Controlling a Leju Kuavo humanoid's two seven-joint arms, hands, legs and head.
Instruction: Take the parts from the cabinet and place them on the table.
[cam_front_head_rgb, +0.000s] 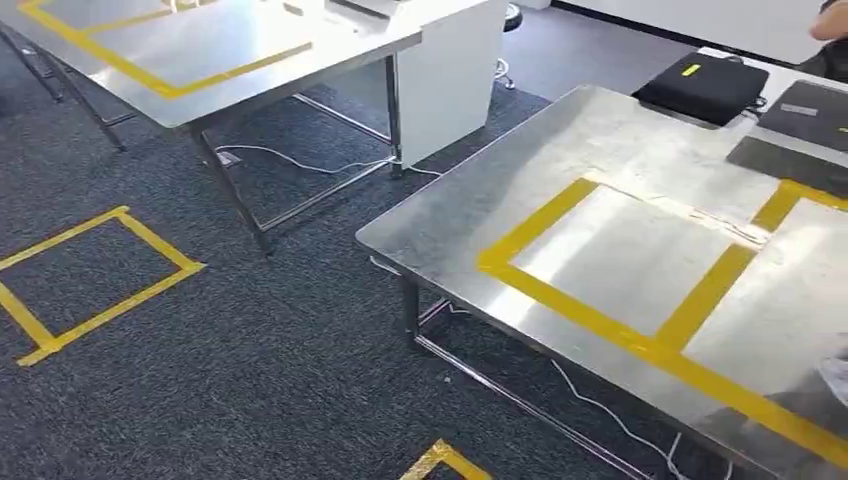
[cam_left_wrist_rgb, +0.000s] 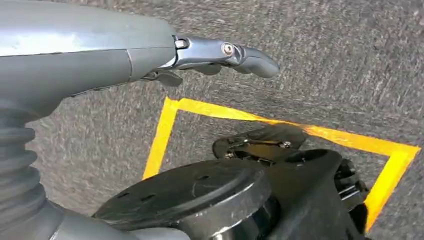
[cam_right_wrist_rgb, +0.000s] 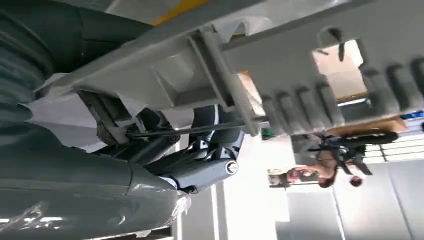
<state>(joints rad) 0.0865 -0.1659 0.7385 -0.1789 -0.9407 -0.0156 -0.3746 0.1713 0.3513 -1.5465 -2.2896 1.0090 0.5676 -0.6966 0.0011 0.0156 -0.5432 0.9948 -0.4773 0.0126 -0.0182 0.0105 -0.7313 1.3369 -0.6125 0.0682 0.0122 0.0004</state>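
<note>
1. The part, a light grey moulded piece with a row of ribs and a square opening, is held in the right hand; the dark fingers are clamped on its underside, with the grey thumb below.
2. In the right wrist view, yellow tape on a pale surface shows just past the part; how far the part stands from that surface cannot be told.
3. The left hand hangs over the grey carpet holding nothing, one finger stretched out straight and apart from the rest.
4. In the head view a steel desk marked with yellow tape rectangles stands to the right; a black case and dark flat items lie at its far edge.
5. A second steel desk with yellow tape stands farther off on the left, a white cabinet beside it.
6. Yellow tape squares mark the carpet, and white cables trail under the desks.
7. A blurred person appears in the background of the right wrist view.
</note>
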